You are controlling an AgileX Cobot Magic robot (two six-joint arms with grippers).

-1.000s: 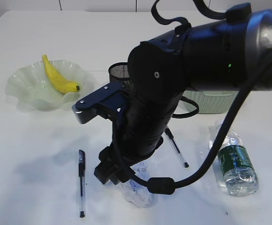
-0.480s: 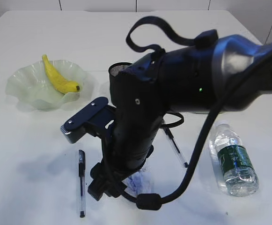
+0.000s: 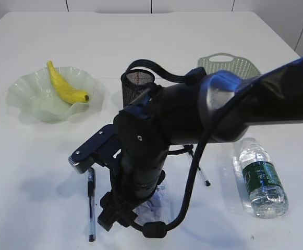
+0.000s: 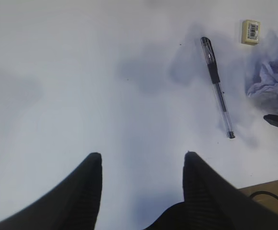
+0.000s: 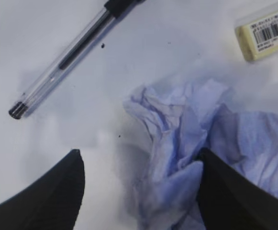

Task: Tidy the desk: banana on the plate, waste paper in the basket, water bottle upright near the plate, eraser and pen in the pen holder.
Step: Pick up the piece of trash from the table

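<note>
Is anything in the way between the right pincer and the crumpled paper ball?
Nothing visible is. In the right wrist view the right pincer is open right at the waste paper, one finger on its edge. The pen and the eraser lie off to the sides.

White tiled wall [image 3: 109, 5] with dark grout lines.

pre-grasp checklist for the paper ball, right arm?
1. Right gripper open: ok.
2. Waste paper between the fingers: ok, a fold of it is between them.
3. Pen outside the jaws: ok.
4. Eraser outside the jaws: ok.
5. Basket free to receive: ok, though its inside is out of sight.
6. Left gripper open, holding nothing: ok.
</note>
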